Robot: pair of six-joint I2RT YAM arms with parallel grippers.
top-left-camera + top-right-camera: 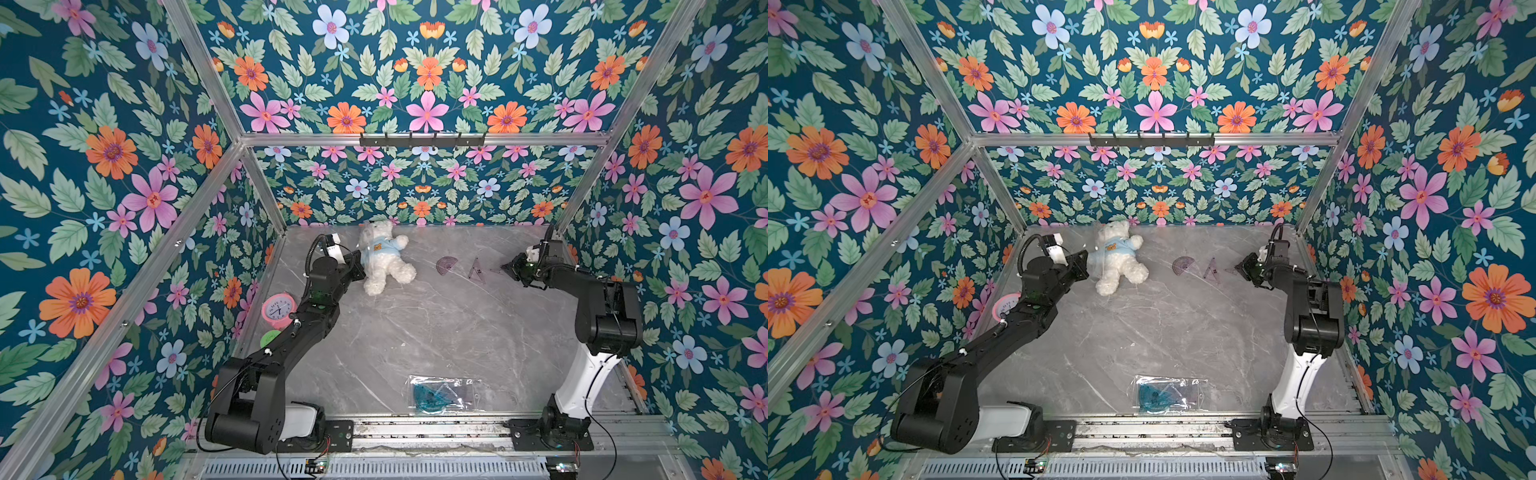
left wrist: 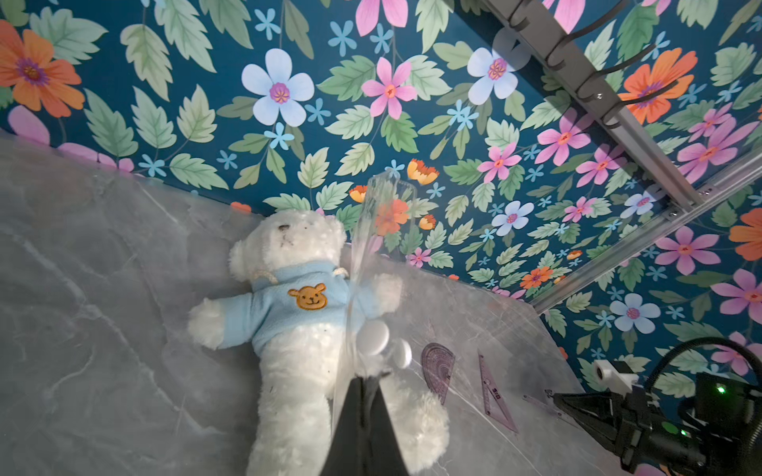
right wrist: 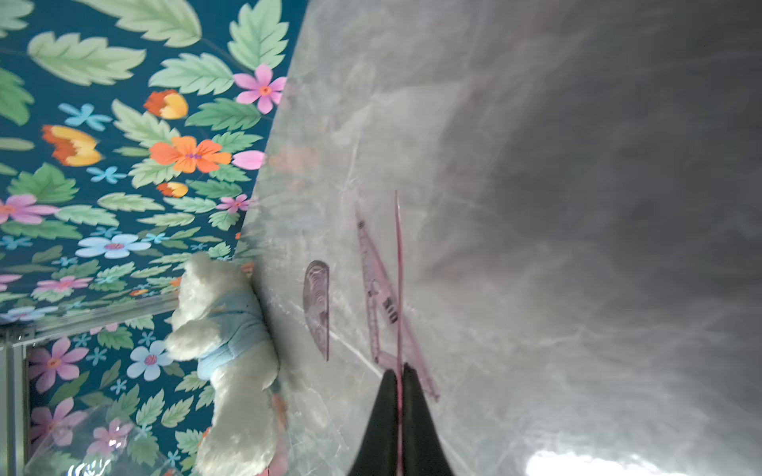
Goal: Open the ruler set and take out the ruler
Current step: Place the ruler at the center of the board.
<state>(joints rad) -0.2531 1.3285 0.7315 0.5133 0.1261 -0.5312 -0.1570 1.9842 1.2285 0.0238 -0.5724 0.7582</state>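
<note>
The thin translucent pink-purple plastic ruler (image 3: pixel 398 288) is out of its packaging. It is pinched edge-on between the closed jaws of the right gripper (image 3: pixel 398 371) and projects straight ahead of the tips, low over the grey marble-pattern table (image 1: pixel 415 324). Whether it touches the surface cannot be told.

Just beside the ruler, ahead of that gripper, a purple translucent set square (image 1: pixel 477 270) lies on the table. Further out from the same gripper lies a purple half-round protractor (image 1: pixel 446 264), apart from the set square.

The left gripper (image 2: pixel 365 377) is clamped tight on the clear plastic pouch (image 2: pixel 383 230) with white snap studs, which rises from its tips. Directly ahead of and below that gripper lies a white plush bear in a pale blue jumper (image 1: pixel 384 257).

Well behind both grippers, near the arm bases, a clear packet of teal drawing instruments (image 1: pixel 440 395) lies flat.
</note>
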